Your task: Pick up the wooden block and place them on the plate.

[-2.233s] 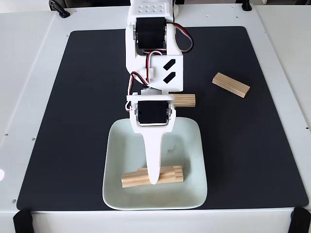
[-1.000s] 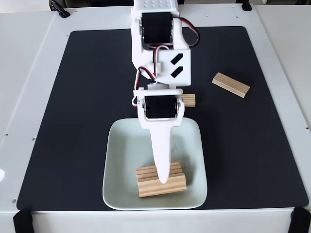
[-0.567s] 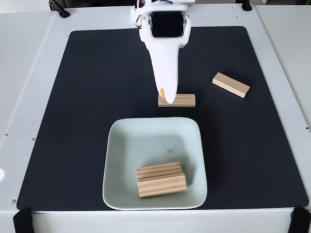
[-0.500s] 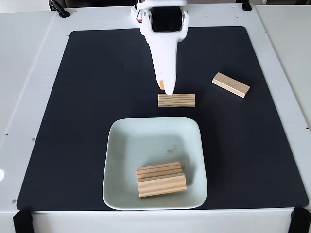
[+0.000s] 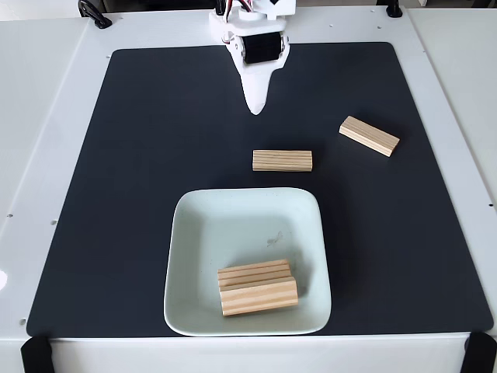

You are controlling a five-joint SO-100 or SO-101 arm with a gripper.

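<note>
White tabletop carrying a black mat. Sitting between pickups: two wooden blocks lying side by side in the plate near the mat's front edge, a third waiting just behind the plate, a fourth farther right. Gripper hanging empty above the mat's rear, jaw state impossible to tell. Next, probably: coming down over the nearer block, fingers straddling its narrow width.

A single fixed view looks down steeply from above the table's front edge, facing the white arm's base at the frame's top. It sits far enough back to take in the whole black rectangular mat and the surrounding white tabletop.
</note>
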